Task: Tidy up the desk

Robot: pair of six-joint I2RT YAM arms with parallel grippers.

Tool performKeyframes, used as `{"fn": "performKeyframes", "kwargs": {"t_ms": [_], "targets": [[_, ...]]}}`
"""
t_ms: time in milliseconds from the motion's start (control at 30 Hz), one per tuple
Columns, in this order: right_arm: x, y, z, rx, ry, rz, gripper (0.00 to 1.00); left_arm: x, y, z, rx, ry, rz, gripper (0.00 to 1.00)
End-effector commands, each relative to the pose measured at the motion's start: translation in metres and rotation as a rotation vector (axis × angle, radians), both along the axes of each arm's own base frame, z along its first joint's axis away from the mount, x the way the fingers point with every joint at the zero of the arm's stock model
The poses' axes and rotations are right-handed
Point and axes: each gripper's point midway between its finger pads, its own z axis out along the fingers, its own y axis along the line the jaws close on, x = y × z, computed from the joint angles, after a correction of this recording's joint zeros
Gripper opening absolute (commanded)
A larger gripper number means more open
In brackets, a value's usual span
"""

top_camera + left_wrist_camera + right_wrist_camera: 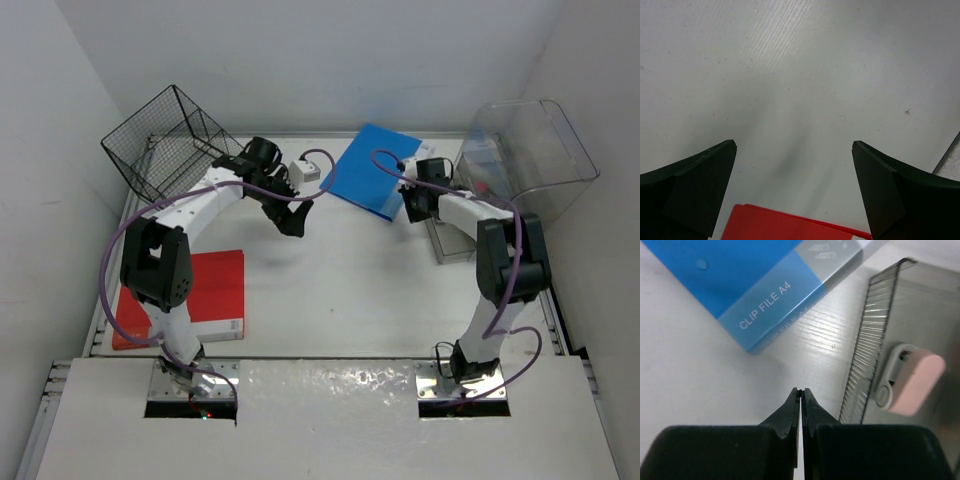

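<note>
left gripper (794,145): jaws wide apart, empty, over desk (790,60), red folder (780,226) near
right gripper (801,391): jaws pressed together, empty, beside blue clip file (735,280)

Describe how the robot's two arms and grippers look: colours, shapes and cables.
The left arm and right arm both have white links joined by chunky black housings. A purple cable loops along each. The left gripper and right gripper have matte black, wedge-shaped fingers that taper to narrow tips. No markings show.
</note>
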Motion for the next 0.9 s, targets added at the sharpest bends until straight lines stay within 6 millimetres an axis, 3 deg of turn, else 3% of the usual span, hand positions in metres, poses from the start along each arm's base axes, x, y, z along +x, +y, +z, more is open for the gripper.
{"fn": "performKeyframes", "kwargs": {"t_ms": [0, 167, 367, 667, 867], "targets": [[0.018, -0.003, -0.008, 0.000, 0.026, -0.046, 0.00, 0.012, 0.004, 0.008, -0.004, -0.050, 0.029, 1.00], [0.030, -0.055, -0.013, -0.255, 0.025, -0.220, 0.00, 0.012, 0.005, 0.005, 0.002, -0.045, 0.029, 1.00], [0.040, -0.091, -0.002, -0.452, -0.037, -0.316, 0.00, 0.015, 0.005, -0.001, 0.007, -0.023, 0.034, 1.00], [0.053, -0.125, 0.003, -0.614, -0.067, -0.342, 0.00, 0.018, 0.008, -0.005, 0.013, -0.010, 0.040, 1.00], [0.048, -0.139, 0.000, -0.745, -0.032, -0.303, 0.00, 0.019, 0.009, -0.004, 0.008, -0.011, 0.042, 1.00]]}}
